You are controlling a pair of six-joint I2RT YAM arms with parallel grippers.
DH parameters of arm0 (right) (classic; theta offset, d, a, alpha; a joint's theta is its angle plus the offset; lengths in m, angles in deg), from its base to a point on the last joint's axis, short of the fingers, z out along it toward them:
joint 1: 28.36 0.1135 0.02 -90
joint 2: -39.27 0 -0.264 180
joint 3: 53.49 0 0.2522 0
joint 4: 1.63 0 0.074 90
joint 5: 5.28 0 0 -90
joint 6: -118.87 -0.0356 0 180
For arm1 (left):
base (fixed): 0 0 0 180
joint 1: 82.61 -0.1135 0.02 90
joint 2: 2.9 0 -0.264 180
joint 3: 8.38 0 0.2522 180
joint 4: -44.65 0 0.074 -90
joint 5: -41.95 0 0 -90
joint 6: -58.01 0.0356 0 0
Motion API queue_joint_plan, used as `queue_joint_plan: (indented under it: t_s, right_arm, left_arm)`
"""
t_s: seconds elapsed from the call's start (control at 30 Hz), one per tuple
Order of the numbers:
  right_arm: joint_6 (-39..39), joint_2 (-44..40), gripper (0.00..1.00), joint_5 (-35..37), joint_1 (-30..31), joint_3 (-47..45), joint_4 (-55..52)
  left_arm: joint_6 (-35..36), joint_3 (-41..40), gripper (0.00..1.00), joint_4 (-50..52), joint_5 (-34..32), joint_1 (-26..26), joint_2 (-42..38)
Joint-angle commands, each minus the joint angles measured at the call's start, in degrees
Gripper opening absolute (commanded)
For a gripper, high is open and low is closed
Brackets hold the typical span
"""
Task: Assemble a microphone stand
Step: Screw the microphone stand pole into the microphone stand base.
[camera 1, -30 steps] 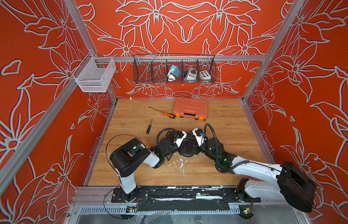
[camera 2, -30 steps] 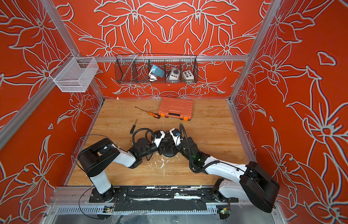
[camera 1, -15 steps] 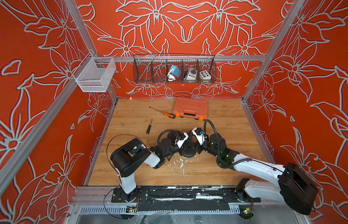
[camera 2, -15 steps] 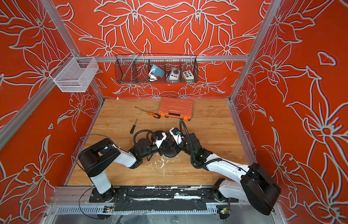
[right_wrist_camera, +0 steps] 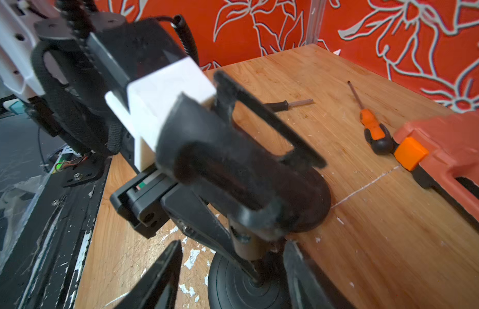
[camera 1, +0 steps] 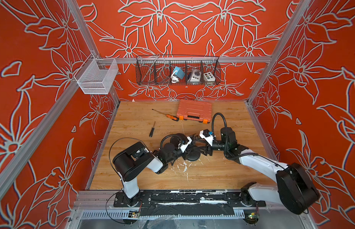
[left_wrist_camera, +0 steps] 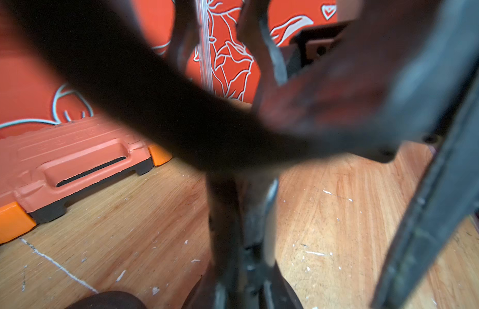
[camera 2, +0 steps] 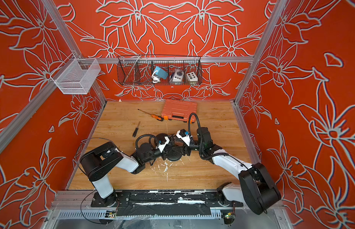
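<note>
The microphone stand's round black base (camera 1: 192, 156) (camera 2: 173, 155) rests on the wooden table between both arms. From its centre (right_wrist_camera: 241, 283) rises a short stem (right_wrist_camera: 243, 246). My left gripper (camera 1: 189, 147) (camera 2: 168, 147) (left_wrist_camera: 243, 267) is shut on this stem (left_wrist_camera: 241, 227) well above the base. My right gripper (camera 1: 200, 147) (camera 2: 181, 148) (right_wrist_camera: 233, 278) faces it from the right and is open; its fingers (right_wrist_camera: 158, 275) stand either side of the stem without touching it. They fill the left wrist view as dark blurs.
An orange tool case (camera 1: 194, 111) lies at the back with an orange-handled screwdriver (camera 1: 168, 116) beside it. A small black screwdriver (camera 1: 152, 129) lies left of centre. A wire basket (camera 1: 177, 71) and a white mesh basket (camera 1: 96, 77) hang on the walls.
My left gripper has closed on the stem. My right gripper has opened and drawn back a little to the right, letting go of the stand.
</note>
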State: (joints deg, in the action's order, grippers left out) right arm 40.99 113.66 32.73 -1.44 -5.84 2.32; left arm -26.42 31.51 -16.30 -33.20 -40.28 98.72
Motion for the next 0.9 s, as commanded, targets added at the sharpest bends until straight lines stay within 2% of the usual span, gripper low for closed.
queue_joint_plan:
  t_s: [0.0,0.17,0.27,0.33,0.4,0.43,0.47,0.5,0.6,0.7,0.77,0.87]
  right_arm:
    - [5.03,2.81,0.62,-8.64,-1.37,3.52,0.43]
    - [8.26,6.23,0.58,-12.03,-1.82,6.16,-0.66]
    - [8.78,7.16,0.4,-13.04,-1.78,6.02,0.75]
    - [8.15,7.82,0.35,-13.23,-1.79,5.63,2.06]
    - [6.96,8.4,0.19,-13.15,-1.78,5.14,4.02]
    - [5.63,8.65,0.05,-12.62,-1.78,4.46,5.72]
    - [4.41,8.92,0.0,-11.72,-1.78,3.88,7.05]
    - [3.24,8.93,0.0,-10.92,-1.78,3.07,8.44]
    - [-1.87,8.74,0.0,-6.41,-1.39,-0.62,13.9]
    - [-6.44,7.16,0.0,2.54,-0.04,-4.83,16.99]
    - [-9.11,5.8,0.0,11.08,2.02,-6.99,16.52]
    - [-12.81,3.1,0.0,23.73,5.23,-9.96,14.93]
  left_arm:
    - [0.52,-1.65,0.04,4.14,0.96,0.3,0.66]
    - [-0.03,-0.3,0.04,5.68,2.02,0.3,0.53]
    - [0.3,0.4,0.04,6.42,1.86,0.24,0.58]
    - [0.4,0.74,0.04,6.84,1.98,0.29,0.66]
    - [0.34,0.94,0.05,7.11,2.2,0.36,0.81]
    - [0.25,1.01,0.05,7.04,2.2,0.36,0.99]
    - [0.24,0.95,0.05,6.96,2.16,0.37,1.13]
    - [0.16,0.93,0.06,6.95,2.11,0.39,1.23]
    - [0.07,0.71,0.11,6.95,1.61,0.39,1.21]
    - [-0.48,1.01,0.19,7.3,0.95,0.39,0.73]
    - [-1.2,1.11,0.29,6.89,0.89,0.47,0.37]
    - [-1.91,0.98,0.35,5.95,0.79,0.48,-0.17]
